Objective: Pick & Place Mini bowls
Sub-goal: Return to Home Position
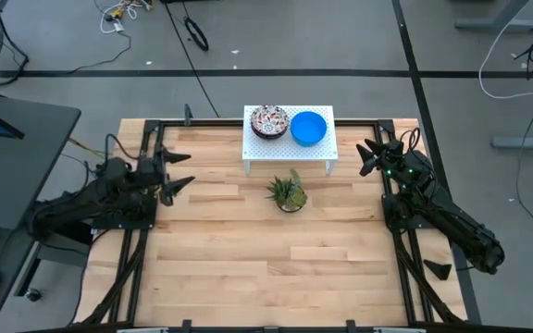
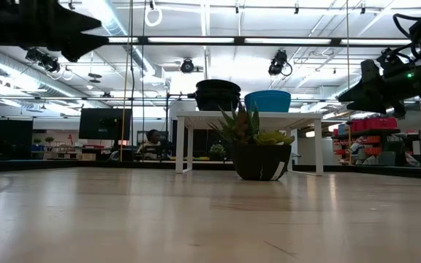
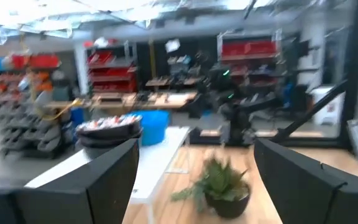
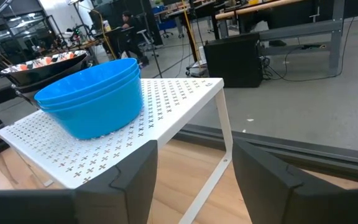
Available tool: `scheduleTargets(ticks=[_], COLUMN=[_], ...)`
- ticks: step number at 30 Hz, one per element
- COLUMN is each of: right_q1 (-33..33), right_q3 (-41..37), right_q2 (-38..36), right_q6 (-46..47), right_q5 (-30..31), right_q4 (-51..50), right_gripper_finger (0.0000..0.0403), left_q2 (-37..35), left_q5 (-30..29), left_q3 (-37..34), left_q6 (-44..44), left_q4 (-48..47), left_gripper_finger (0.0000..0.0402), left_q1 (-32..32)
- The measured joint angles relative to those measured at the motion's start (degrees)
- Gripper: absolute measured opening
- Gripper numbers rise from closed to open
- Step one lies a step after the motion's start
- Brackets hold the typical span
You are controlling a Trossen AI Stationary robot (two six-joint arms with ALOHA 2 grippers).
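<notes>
Nearest the low camera, the plant [image 2: 258,150] stands in front of the white shelf [image 1: 289,147]. Blue bowls [image 1: 308,128] and patterned bowls [image 1: 269,121] sit stacked there, upper centre, seemingly for pickup. Left gripper [image 1: 179,171] and right gripper [image 1: 368,157] hover open, empty.

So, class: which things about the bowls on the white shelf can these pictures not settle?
- Blue bowls: exact count; nested, only rims show, right wrist view.
- Patterned bowls: count hidden from above; the low view shows only a dark silhouette.
- Left wrist view: blurred.
- White shelf: its underside, hidden from above.
</notes>
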Motion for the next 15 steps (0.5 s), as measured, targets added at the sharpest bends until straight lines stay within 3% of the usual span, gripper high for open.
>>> scheduleTargets(ticks=[4,15], right_q1=[0.00,0.00], right_q3=[0.00,0.00], right_q2=[0.00,-0.02], right_q6=[0.00,0.00], right_q5=[0.00,0.00], right_q4=[0.00,0.04], right_gripper_finger=[0.0210,0.0210], left_q2=[-5.51,-5.61], left_q5=[1.27,-1.72], left_q3=[-2.66,-4.08], left_q6=[-0.07,3.38], left_q4=[-0.25,-1.17], left_gripper_finger=[0.0323,0.0323], left_q1=[-0.81,-1.52])
